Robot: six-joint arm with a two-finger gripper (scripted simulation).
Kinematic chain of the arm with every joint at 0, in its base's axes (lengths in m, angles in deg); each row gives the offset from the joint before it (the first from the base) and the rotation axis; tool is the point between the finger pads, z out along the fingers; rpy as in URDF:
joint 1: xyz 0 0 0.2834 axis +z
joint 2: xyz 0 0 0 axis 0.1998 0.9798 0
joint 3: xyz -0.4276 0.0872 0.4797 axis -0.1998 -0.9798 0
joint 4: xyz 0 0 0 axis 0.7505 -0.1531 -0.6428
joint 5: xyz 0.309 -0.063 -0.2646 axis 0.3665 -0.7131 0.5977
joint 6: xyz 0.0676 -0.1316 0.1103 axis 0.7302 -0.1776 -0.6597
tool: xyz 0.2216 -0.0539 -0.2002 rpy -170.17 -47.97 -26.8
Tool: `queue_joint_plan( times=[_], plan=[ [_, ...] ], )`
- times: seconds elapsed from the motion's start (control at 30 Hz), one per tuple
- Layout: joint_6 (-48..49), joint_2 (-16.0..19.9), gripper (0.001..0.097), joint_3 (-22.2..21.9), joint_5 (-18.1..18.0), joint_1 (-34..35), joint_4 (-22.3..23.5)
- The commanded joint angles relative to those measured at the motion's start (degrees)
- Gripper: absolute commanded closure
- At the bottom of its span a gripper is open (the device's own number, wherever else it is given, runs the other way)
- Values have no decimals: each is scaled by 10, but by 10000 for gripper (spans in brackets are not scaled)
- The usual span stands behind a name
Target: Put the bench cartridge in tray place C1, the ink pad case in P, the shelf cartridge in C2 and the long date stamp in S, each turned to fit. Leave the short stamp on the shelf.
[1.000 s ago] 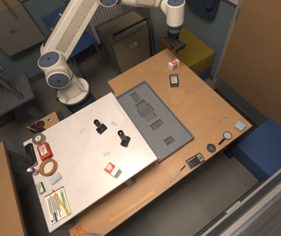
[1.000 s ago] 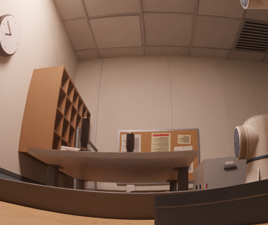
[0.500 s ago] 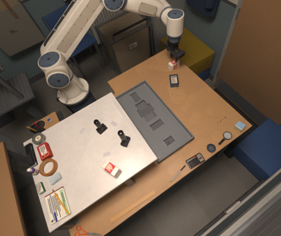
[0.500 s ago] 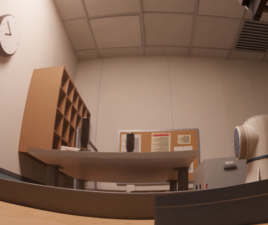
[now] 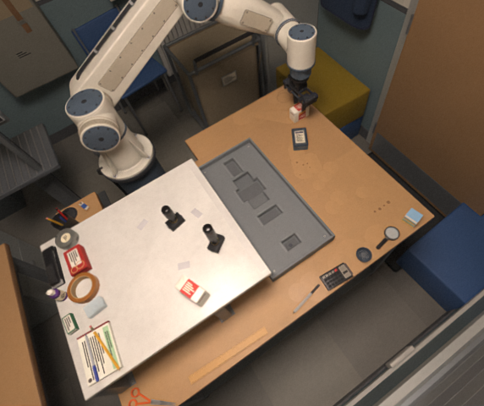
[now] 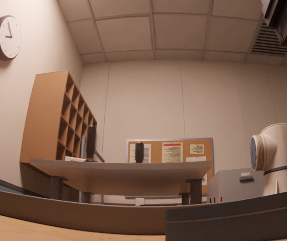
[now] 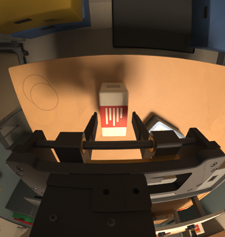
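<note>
At the far corner of the brown bench lies the bench cartridge (image 5: 298, 112) (image 7: 113, 108), a white box with a red striped band, and my open gripper (image 5: 302, 103) (image 7: 113, 123) hangs just over it with a finger on either side, holding nothing. The dark ink pad case (image 5: 299, 138) lies on the bench a little nearer the grey tray (image 5: 265, 203), whose recesses hold nothing. On the white raised shelf stand two black stamps (image 5: 172, 217) (image 5: 212, 237), and the shelf cartridge (image 5: 193, 291) lies near the shelf's front edge.
Behind the bench corner stand a yellow box (image 5: 334, 87) and a metal frame cabinet (image 5: 220, 74). A calculator (image 5: 335, 275), magnifier (image 5: 388, 236), pen and sticky notes lie along the bench's near side. Tape rolls, a red box and a notebook crowd the shelf's left end.
</note>
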Motion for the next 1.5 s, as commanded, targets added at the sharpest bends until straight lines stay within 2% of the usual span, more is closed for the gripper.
queue_joint_plan(
  times=[0.0, 0.87, 1.47],
  plan=[
    [0, 0, 396, 0, 0, 0, 0],
    [0, 20, 396, -8, 28, 0, 0],
    [0, 22, 396, -8, 31, 0, 0]
  ],
)
